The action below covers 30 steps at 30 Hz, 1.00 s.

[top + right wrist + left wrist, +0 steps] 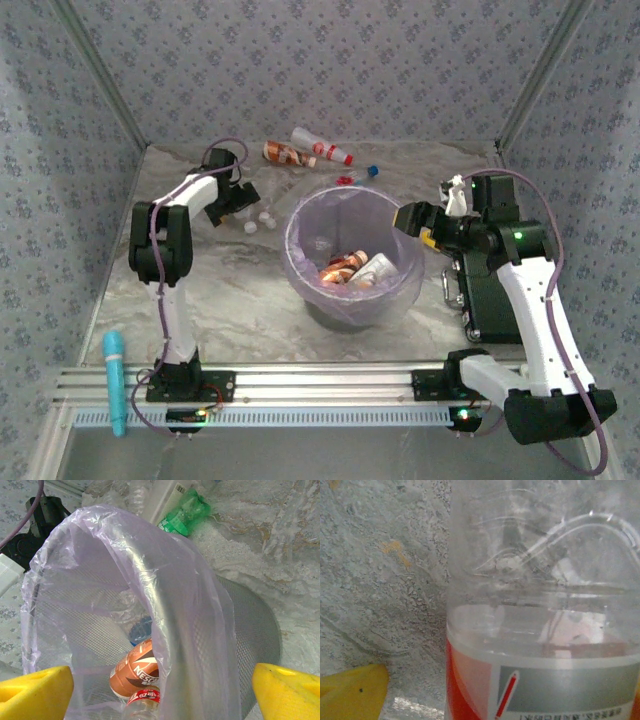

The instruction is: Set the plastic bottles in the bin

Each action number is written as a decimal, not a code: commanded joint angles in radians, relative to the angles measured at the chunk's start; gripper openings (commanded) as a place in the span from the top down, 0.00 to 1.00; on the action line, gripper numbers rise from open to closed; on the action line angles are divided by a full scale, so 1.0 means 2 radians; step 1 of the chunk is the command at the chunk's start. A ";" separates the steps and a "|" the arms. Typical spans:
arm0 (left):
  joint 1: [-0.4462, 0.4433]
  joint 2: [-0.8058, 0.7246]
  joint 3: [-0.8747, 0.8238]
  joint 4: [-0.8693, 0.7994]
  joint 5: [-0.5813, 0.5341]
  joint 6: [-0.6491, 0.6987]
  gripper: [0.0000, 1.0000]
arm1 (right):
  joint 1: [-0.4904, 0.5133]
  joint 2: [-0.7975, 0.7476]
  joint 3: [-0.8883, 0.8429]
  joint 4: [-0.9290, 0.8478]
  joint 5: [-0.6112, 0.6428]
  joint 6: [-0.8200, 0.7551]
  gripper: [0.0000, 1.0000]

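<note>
Overhead, the bin (pixel 296 243), lined with a lavender bag, is seen at mid-table. An orange-labelled bottle (pixel 343 268) and a pale bottle (pixel 377 268) lie inside it. A brown-labelled bottle (pixel 284 153) and a red-capped bottle (pixel 322 148) lie on the table (pixel 230 310) behind the bin. The left gripper (pixel 238 200) is lowered over clear bottles (pixel 255 218) to the left of the bin. The right gripper (pixel 412 218) is held at the bin's right rim. A light blue stick (pixel 115 378) lies at the near left edge.

At the left wrist, a clear bottle with a red and grey label (pixel 540 680) is seen close up. One yellow finger (pixel 350 695) stands apart from it and the other is hidden. The jaws are read as spread, with nothing clamped.

At the right wrist, both yellow fingers (pixel 35 690) are set wide apart and empty, facing the bin's bagged rim. A Nescafé bottle (pixel 135 672) and a red-labelled bottle (pixel 142 700) lie in the bin. A green-labelled bottle (pixel 187 512) lies beyond it.
</note>
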 commanded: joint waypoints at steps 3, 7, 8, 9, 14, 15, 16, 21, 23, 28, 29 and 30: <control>-0.002 0.010 -0.011 0.003 -0.015 0.013 0.00 | 0.003 -0.003 0.012 -0.007 0.009 -0.008 0.06; -0.002 0.010 -0.032 0.014 -0.012 0.011 0.03 | 0.003 -0.003 0.011 -0.007 0.010 -0.007 0.06; -0.002 0.010 -0.035 0.015 -0.012 0.011 0.03 | 0.003 -0.002 0.011 -0.006 0.010 -0.007 0.06; -0.002 0.009 -0.038 0.016 -0.011 0.010 0.05 | 0.003 -0.002 0.010 -0.005 0.011 -0.007 0.06; -0.002 0.007 -0.045 0.019 -0.017 0.007 0.17 | 0.004 -0.004 0.006 -0.003 0.011 -0.006 0.06; -0.002 0.007 -0.045 0.019 -0.018 0.006 0.19 | 0.003 -0.004 0.007 -0.004 0.011 -0.006 0.06; -0.002 0.006 -0.045 0.019 -0.020 0.005 0.20 | 0.004 -0.004 0.007 -0.004 0.012 -0.005 0.06; -0.002 0.004 -0.045 0.015 -0.028 0.003 0.30 | 0.005 -0.005 0.003 -0.002 0.012 -0.004 0.06; -0.002 0.002 -0.044 0.014 -0.032 0.002 0.32 | 0.005 -0.006 0.001 0.001 0.012 -0.003 0.06; -0.002 -0.017 -0.044 0.007 -0.047 0.011 0.33 | 0.005 -0.007 0.004 0.001 0.013 -0.002 0.06; -0.002 -0.022 -0.043 0.006 -0.051 0.012 0.33 | 0.005 -0.007 0.005 0.002 0.013 -0.002 0.06; -0.003 -0.029 -0.042 0.003 -0.056 0.015 0.33 | 0.005 -0.007 0.004 0.002 0.013 -0.002 0.07</control>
